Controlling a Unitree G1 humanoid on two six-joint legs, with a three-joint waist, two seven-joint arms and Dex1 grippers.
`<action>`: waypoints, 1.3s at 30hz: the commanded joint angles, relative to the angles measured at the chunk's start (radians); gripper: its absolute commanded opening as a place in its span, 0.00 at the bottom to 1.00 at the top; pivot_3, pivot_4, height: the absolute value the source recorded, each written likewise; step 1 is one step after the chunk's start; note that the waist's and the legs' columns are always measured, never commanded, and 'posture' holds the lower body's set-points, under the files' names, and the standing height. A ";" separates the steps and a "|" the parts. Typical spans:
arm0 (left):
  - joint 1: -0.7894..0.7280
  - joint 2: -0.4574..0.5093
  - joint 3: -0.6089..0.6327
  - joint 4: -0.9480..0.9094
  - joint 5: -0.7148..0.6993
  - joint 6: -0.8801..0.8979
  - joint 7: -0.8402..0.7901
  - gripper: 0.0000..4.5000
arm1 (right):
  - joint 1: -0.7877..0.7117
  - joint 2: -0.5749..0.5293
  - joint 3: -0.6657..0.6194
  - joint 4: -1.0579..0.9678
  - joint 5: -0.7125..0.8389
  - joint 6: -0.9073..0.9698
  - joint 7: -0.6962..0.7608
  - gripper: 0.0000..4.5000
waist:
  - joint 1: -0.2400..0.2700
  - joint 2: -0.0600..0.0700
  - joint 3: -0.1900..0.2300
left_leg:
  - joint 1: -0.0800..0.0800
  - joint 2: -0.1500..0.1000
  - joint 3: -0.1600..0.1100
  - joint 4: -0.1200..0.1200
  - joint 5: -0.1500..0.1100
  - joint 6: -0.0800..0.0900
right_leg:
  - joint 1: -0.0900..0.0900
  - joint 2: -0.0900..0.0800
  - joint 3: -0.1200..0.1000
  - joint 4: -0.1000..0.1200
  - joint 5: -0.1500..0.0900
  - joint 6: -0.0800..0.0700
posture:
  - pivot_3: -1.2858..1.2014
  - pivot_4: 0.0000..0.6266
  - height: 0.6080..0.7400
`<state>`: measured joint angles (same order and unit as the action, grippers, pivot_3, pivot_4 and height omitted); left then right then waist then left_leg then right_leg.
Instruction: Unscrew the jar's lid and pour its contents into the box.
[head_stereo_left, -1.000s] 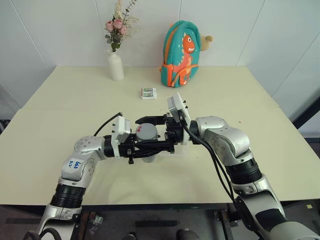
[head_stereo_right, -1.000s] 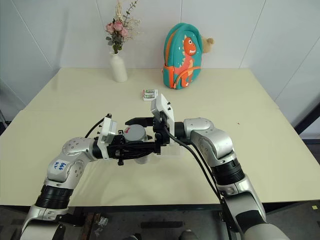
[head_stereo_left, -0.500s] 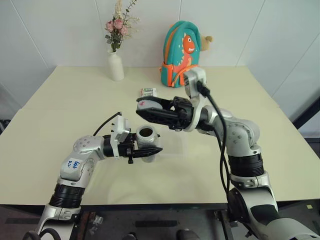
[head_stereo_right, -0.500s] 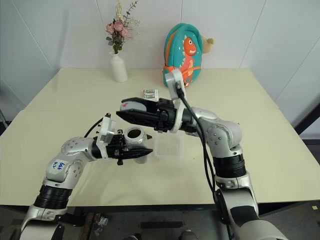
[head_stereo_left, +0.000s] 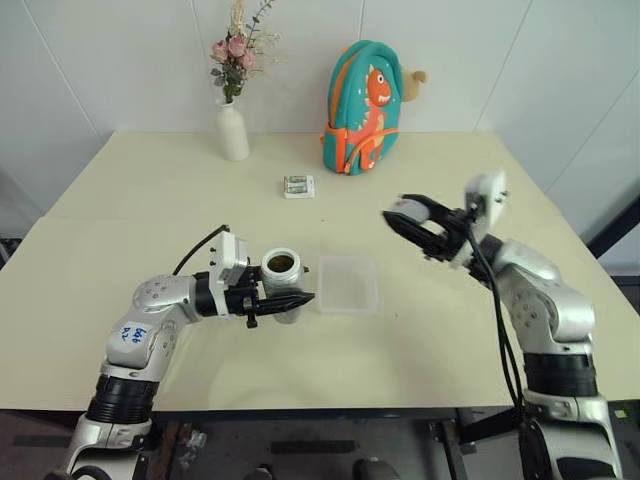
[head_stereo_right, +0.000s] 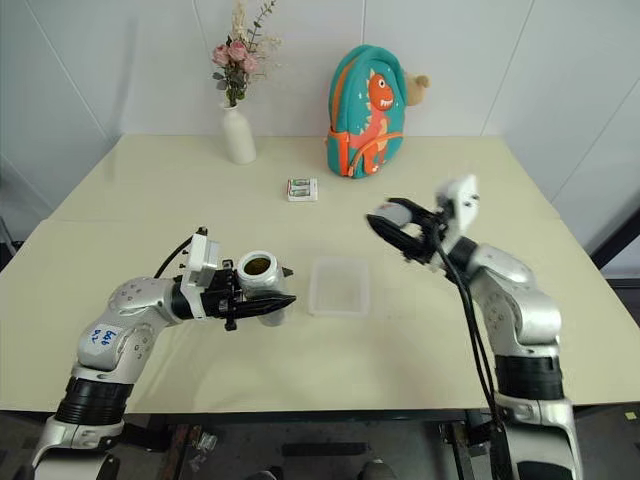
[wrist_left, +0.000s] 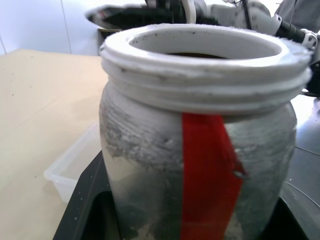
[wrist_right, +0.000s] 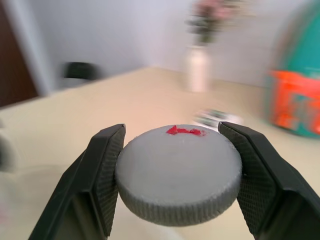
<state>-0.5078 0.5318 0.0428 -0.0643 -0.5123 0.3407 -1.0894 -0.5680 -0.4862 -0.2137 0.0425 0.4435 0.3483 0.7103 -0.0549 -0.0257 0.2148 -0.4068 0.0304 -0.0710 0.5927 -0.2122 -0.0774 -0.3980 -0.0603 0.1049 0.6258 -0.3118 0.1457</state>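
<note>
Lid is off. We have the jar (head_stereo_left: 282, 283) clamped upright in our left hand (head_stereo_left: 290, 299), held just above the surface (head_stereo_left: 150, 200), its white threaded mouth open; the left wrist view shows the red-and-white label and something dark down inside, which we take for the contents, though we cannot make out single pieces.

Our right hand (head_stereo_left: 408, 222) is closed on the lid (wrist_right: 179, 171), fingers (wrist_right: 102, 182) pressed to either side of its ribbed edge. It hangs out over the right half of the surface, well apart from the jar.

So the unscrewing reads as done. Left to do: the pour. The box (head_stereo_left: 348, 284) lies flat just beside the jar, on the side toward our right arm, and looks empty. Nothing lies between jar mouth and box. We judge the next move to be a short carry over the tray and a tilt of the wrist; the lid can be set down anywhere clear.

Surroundings: a white-and-green packet (head_stereo_left: 298, 186) farther back, a white vase with flowers (head_stereo_left: 231, 125), a teal dinosaur backpack (head_stereo_left: 364, 107) by the wall. All well away from the pouring path. Main risk we see is pellets bouncing over the tray's low wall.
</note>
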 joint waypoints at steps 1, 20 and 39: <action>-0.011 0.008 0.033 -0.031 -0.038 0.015 0.013 0.44 | 0.084 0.007 -0.031 0.061 -0.087 -0.191 -0.043 0.67 | -0.002 0.000 0.000 | 0.000 0.000 0.000 0.000 0.000 0.000 | 0.000 0.000 0.000 0.000 0.000 0.000 | 0.52 0.24 1.00; -0.081 -0.014 0.040 0.036 -0.014 0.030 0.105 0.44 | 0.216 0.015 -0.059 0.332 -0.164 -0.328 -0.170 1.00 | -0.001 0.000 0.000 | 0.003 -0.001 0.002 0.003 0.001 -0.001 | 0.003 0.001 0.004 0.001 0.001 0.002 | 0.52 0.24 1.00; -0.405 -0.025 -0.092 0.364 0.237 -0.068 0.172 0.44 | 0.139 -0.379 0.060 -0.335 0.165 0.169 0.324 1.00 | 0.010 0.000 0.000 | 0.001 -0.001 0.001 0.003 0.000 0.000 | 0.003 0.001 0.004 -0.002 0.002 0.004 | 0.52 0.24 1.00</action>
<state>-0.8698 0.5104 -0.0375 0.2843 -0.3138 0.3123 -0.9352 -0.4341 -0.8470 -0.1314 -0.2454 0.5832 0.5019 1.0282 -0.0446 -0.0254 0.2153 -0.4064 0.0295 -0.0697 0.5960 -0.2122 -0.0773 -0.3950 -0.0588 0.1092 0.6231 -0.3099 0.1493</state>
